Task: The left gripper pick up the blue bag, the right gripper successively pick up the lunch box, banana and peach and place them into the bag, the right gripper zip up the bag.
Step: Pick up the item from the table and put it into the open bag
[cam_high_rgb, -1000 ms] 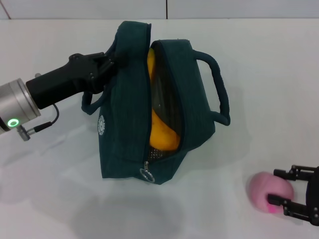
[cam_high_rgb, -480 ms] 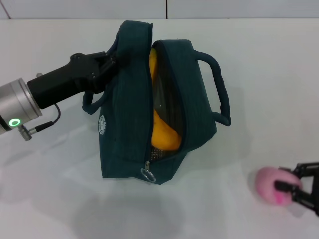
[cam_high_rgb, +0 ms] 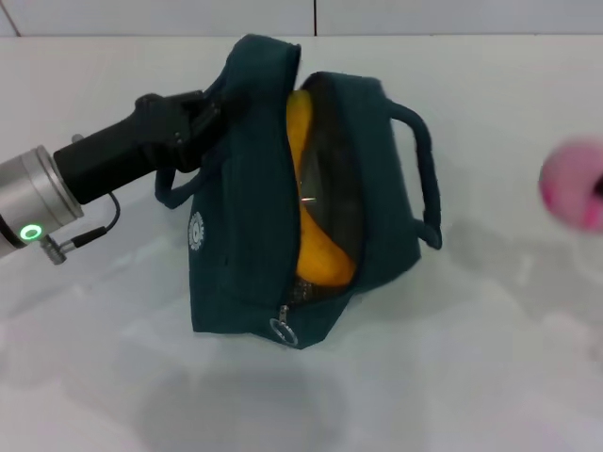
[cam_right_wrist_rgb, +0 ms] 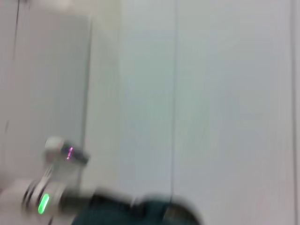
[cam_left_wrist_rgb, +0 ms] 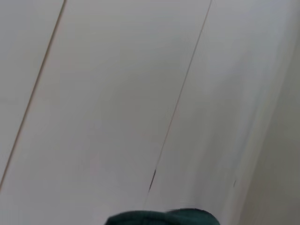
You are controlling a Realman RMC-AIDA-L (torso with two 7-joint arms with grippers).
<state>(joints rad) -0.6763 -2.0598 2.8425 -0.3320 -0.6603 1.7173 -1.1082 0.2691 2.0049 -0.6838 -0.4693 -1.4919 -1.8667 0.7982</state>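
The dark teal-blue bag stands unzipped on the white table, with its rim also showing in the left wrist view. My left gripper is shut on the bag's upper left side and holds it up. Inside the opening lie the yellow banana and the clear-topped lunch box. The pink peach hangs blurred above the table at the right edge of the head view. Only a dark sliver of my right gripper shows there, against the peach. The right wrist view shows the bag from afar.
The bag's handles stick out to the left and right. Its zipper pull hangs at the near end. White table surrounds the bag. The left arm's green light shows in the right wrist view.
The peach has risen off the table at the near right and moved up and back along the right edge. The bag shifted and tilted slightly in the left gripper.
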